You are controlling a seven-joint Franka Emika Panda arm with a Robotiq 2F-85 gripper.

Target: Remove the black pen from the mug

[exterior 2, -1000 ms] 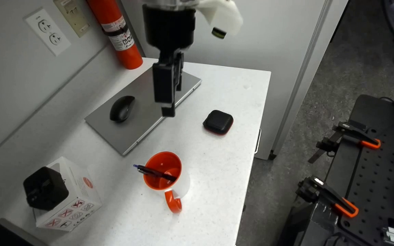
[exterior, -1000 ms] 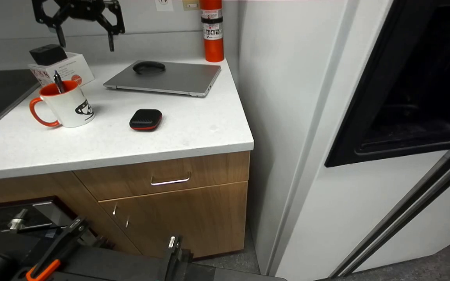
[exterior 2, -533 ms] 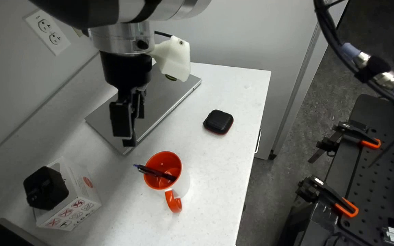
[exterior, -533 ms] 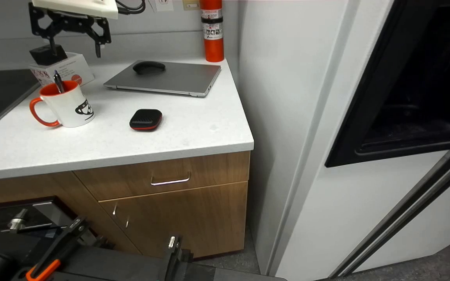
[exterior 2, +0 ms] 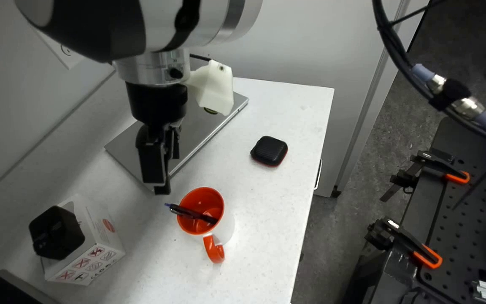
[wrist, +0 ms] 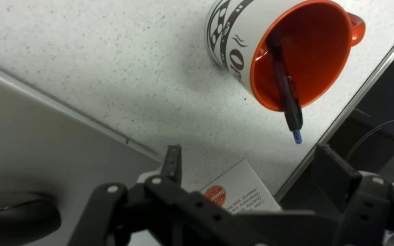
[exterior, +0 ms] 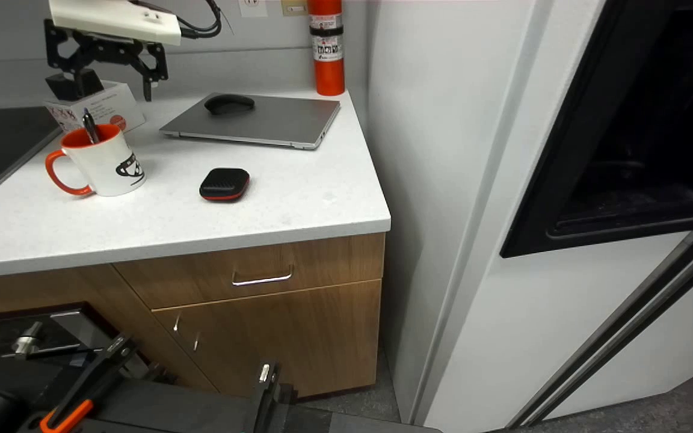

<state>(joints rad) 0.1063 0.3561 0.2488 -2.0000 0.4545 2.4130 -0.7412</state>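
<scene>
The white mug with red-orange handle and rim stands on the counter in both exterior views (exterior: 109, 165) (exterior 2: 227, 228); the wrist view shows its open mouth (wrist: 241, 37). The black pen (exterior: 89, 125) leans inside it. Its blue-tipped top end sticks out past the rim (exterior 2: 184, 211), also in the wrist view (wrist: 289, 102). My gripper (exterior: 113, 94) is open and empty, above the counter behind the mug. In an exterior view its fingertips (exterior 2: 163, 185) are up and left of the pen's top. In the wrist view the pen's tip lies beyond the gap between my fingers (wrist: 173, 160), nearer the right one.
A grey laptop (exterior: 274, 120) with a black mouse (exterior: 230, 103) lies beside the gripper. A white box (exterior 2: 99, 236) with a black block (exterior 2: 56, 232) on top stands near the mug. A black puck-like case (exterior: 225, 184), cooktop (exterior: 3, 138) and fire extinguisher (exterior: 327, 54) are around.
My gripper has come down and shifted left in both exterior views, now closer to the mug and pen. It stays open. The mug and pen have not moved.
</scene>
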